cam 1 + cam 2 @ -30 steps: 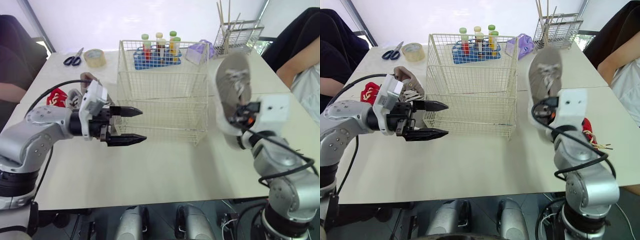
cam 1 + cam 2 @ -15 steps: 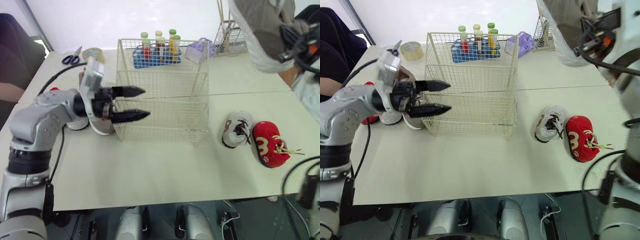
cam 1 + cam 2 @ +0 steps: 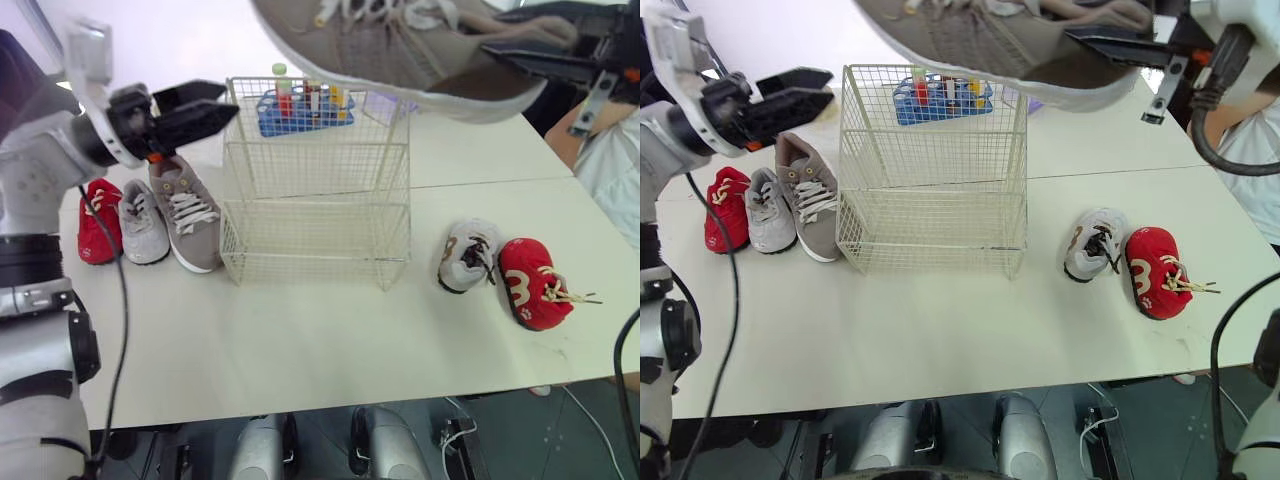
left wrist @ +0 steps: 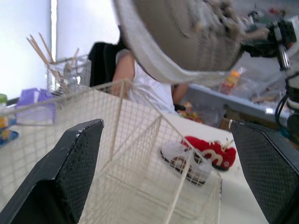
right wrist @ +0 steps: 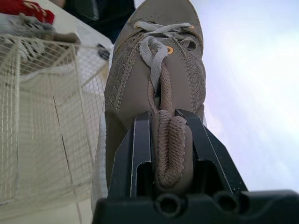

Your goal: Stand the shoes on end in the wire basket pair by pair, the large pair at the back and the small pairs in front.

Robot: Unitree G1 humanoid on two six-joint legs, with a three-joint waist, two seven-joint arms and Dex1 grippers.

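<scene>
A white table [image 3: 330,330] carried a tall wire basket [image 3: 315,185] near its middle, standing upright and empty, with no shoe yet inside. Directly behind it, seen partly through the mesh, sat a blue rack [image 3: 300,110] holding several small capped bottles; what they contained was too small to tell. In the left wrist view a wire holder [image 4: 70,70] with thin wooden sticks stood further back, next to a purple box [image 4: 32,106]. The right gripper [image 5: 164,126] was clamped on the heel end of a large tan shoe [image 3: 400,45], one black finger on each side of the padded collar, holding the shoe in the air above the basket's open top, lying roughly level with its sole towards the table. The shoe's toe was cut off by the top edge of the head view, and its body hid part of the things behind the basket. The left gripper [image 3: 228,99] hovered at the basket's upper left corner, its fingers wide apart and holding nothing. On the table left of the basket lay three shoes side by side: a small red shoe [image 3: 97,220], a small grey shoe [image 3: 142,222] and a second large tan shoe [image 3: 187,213] just beside the basket. Right of the basket, well apart from it, lay a small white shoe [image 3: 468,255] touching another red shoe [image 3: 533,283]. A person's arm [image 3: 600,140] showed at the right edge, mostly cut off.
</scene>
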